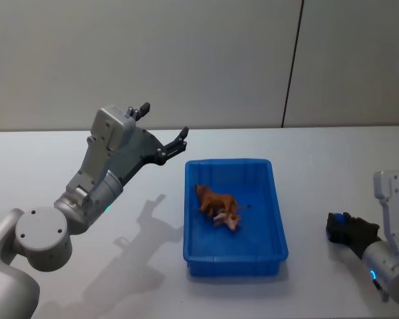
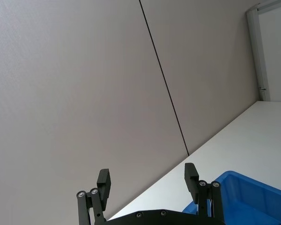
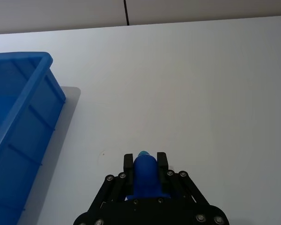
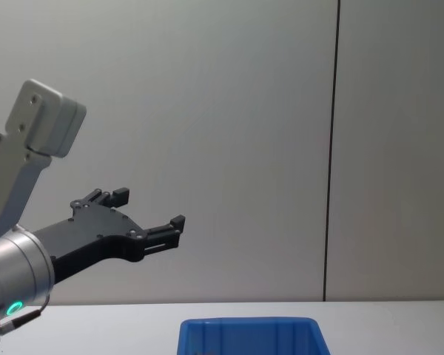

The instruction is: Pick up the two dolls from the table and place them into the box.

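The blue box (image 1: 278,229) stands mid-table on the white table (image 1: 66,153). A brown animal doll (image 1: 215,199) lies inside it, with a pinkish piece (image 1: 230,221) beside it. My left gripper (image 1: 165,128) hangs open and empty in the air above the table, left of the box's far corner; it also shows raised in the chest view (image 4: 149,208) and in its own wrist view (image 2: 147,173). My right gripper (image 3: 145,158) is low over the table to the right of the box, shut on a small blue doll (image 3: 145,174). The head view places this gripper (image 1: 335,229) near the table's front right.
A grey wall with a dark vertical seam (image 1: 291,63) runs behind the table. Bare white table lies all around the box (image 3: 18,122), widest on the left and at the far right. The box rim (image 4: 248,324) shows low in the chest view.
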